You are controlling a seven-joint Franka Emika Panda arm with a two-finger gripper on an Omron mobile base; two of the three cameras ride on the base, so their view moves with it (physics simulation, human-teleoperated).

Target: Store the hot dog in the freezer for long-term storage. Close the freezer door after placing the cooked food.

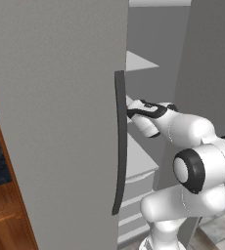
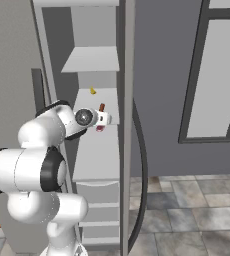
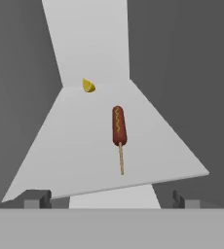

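hot dog [image 3: 119, 125] flat on freezer shelf [image 3: 75, 146], seemingly released | gripper [image 3: 111, 200] fingers wide apart, empty | door [image 2: 126, 125] not yet closed

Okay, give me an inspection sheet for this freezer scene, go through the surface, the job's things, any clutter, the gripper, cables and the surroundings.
Surface: white shelf inside the freezer, flat, more shelves above and below.
Job's things: hot dog on a stick lies on the shelf, free of the gripper; freezer door stands open, with its dark handle.
Clutter: small yellow item at the back of the same shelf, apart from the hot dog.
Grippers: gripper open, empty, its fingertips short of the shelf's front edge.
Cables: nothing seen.
Surroundings: tiled floor, grey wall with a window, wooden cabinet to the left.
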